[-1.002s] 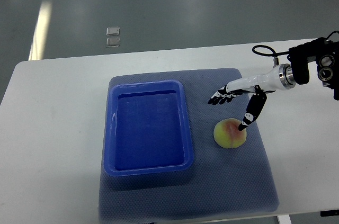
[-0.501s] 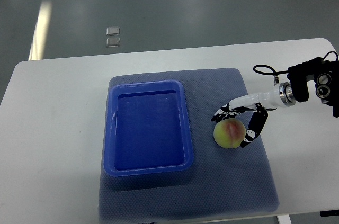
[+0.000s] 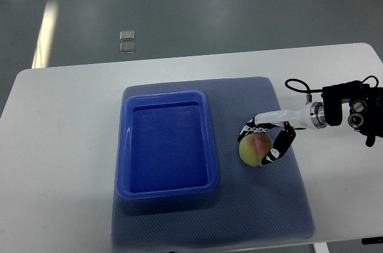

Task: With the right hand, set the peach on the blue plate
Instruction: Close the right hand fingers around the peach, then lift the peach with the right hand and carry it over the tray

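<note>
Mat [image 3: 251, 217] covers white table [image 3: 60, 145]; grey floor [image 3: 179, 8] beyond

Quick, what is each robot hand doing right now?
Left hand: not in view.
Right hand: fingers curled around the peach on the mat.

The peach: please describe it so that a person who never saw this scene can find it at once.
On the white table lies a grey-blue mat. The peach sits on it, right of the blue plate, between the right hand fingers. It is the only round, yellow-green and red thing.
</note>
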